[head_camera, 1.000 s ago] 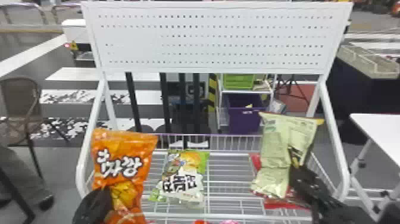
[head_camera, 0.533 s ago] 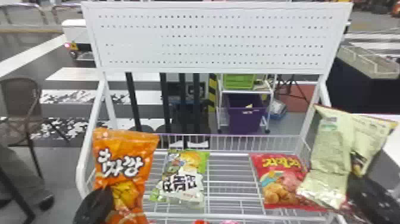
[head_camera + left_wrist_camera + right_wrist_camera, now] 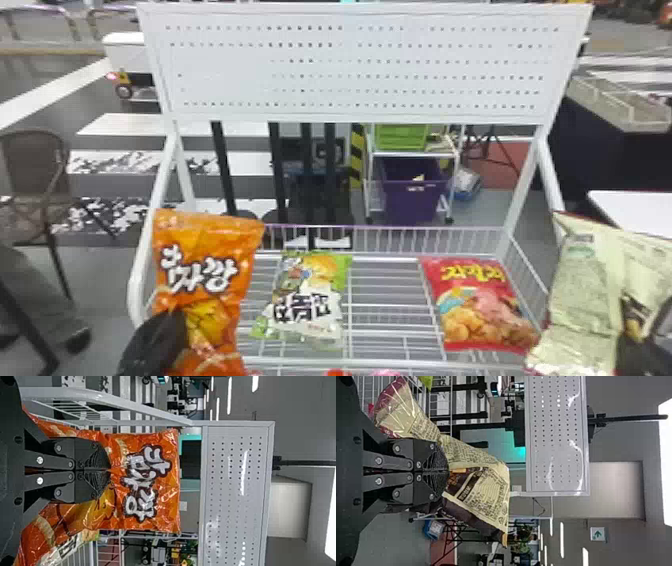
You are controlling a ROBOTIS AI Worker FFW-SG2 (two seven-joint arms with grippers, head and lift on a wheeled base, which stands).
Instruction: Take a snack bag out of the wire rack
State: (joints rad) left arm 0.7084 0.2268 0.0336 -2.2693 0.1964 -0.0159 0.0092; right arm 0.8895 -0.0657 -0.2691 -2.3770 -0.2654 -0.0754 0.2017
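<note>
Right hand (image 3: pixel 645 356), out at four o'clock as the head view lays things before me, has its fingers pressed together on a pale cream bag (image 3: pixel 580 305). From the right wrist view I see them nipping the bag midway, so it buckles, one end running to a burgundy edge and the other folded over a dark brown panel (image 3: pixel 464 483). That bag hangs over by the right side of the wire rack (image 3: pixel 430 365); its lower corner crosses the line of the front rim, and whether it touches the wire I cannot tell.

Between seven and eight o'clock, the left hand (image 3: pixel 155 345) is closed on an orange bag (image 3: pixel 210 245), which stands upright at the rack's left end. The wrist view has both fingertips meeting on the crinkled wrapper.

Two more bags lie face up on the wires: a green and white one (image 3: pixel 305 300) a little past six o'clock, next to the orange, and a red one (image 3: pixel 480 305) between four and five, near the right side and well apart from the green. Up at twelve, a white panel (image 3: pixel 360 75) full of little holes spans the rack's top. Behind, toward three, sits a purple bin (image 3: pixel 415 205).
</note>
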